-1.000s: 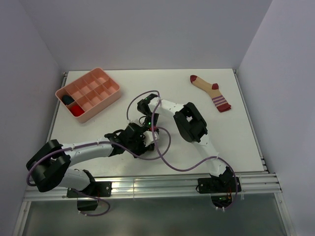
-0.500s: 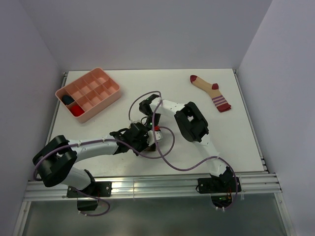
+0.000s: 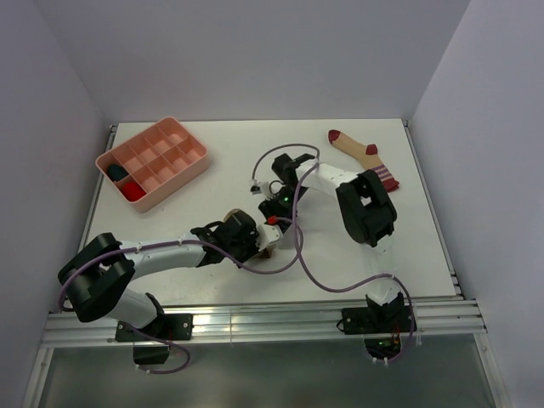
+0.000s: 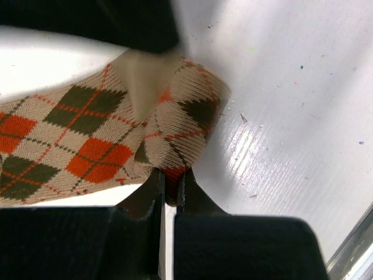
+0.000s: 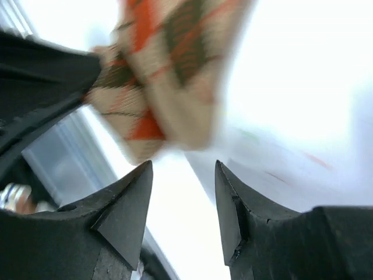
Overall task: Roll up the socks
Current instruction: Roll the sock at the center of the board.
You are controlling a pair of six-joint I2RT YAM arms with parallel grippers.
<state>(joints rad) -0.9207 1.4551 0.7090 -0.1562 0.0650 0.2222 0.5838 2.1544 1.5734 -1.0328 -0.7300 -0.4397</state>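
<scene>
The argyle sock (image 4: pixel 87 140), tan with brown and orange diamonds, lies folded over on the white table. My left gripper (image 4: pixel 171 181) is shut on its orange edge. In the top view the left gripper (image 3: pixel 257 241) covers most of that sock near the table's middle. My right gripper (image 5: pixel 182 169) stands open just short of the sock (image 5: pixel 169 76), with nothing between its fingers. From above, the right gripper (image 3: pixel 274 206) hangs just behind the left one. The tan sock (image 3: pixel 357 150) with dark red toe and striped cuff lies flat at the back right, its cuff end partly hidden by the right arm.
A pink compartment tray (image 3: pixel 183 168) stands at the back left, holding a dark bundle (image 3: pixel 115 172) and a red bundle (image 3: pixel 130 191). Purple cables (image 3: pixel 289 263) loop over the table between the arms. Walls close in the table on three sides.
My left gripper has closed on the argyle sock's edge. My right gripper has opened, let go of the sock and drawn back, its arm swinging to the right.
</scene>
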